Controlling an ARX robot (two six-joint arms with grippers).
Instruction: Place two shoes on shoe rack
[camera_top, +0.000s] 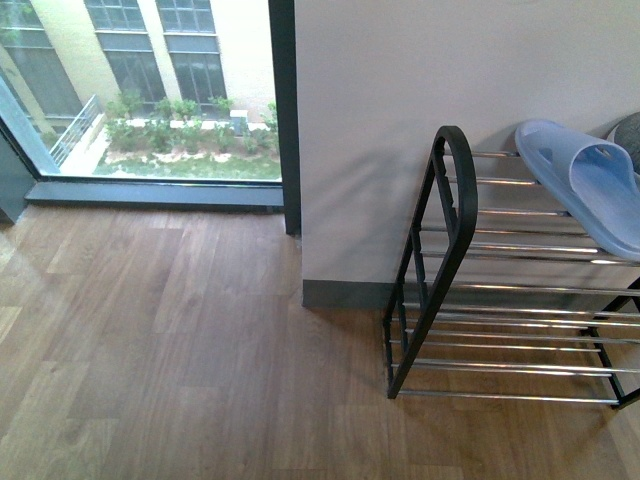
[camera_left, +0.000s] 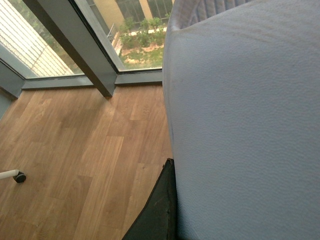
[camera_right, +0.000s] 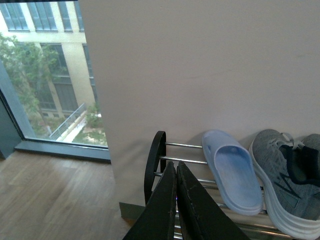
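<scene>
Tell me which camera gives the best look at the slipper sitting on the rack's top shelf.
The right wrist view: the whole light blue slipper shows on the shoe rack, beside a grey sneaker. The front view crops it at the frame edge. The left wrist view shows no rack, but floor, windows and a light blue surface close up.

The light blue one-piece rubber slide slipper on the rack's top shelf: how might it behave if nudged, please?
The light blue rubber slide slipper looks moulded and hollow, so probably light and slightly flexible. Resting flat across shiny chrome rods, it would likely slide rather than tip. Its heel seems to lie just short of the front rod, so a push could drop it.
</scene>
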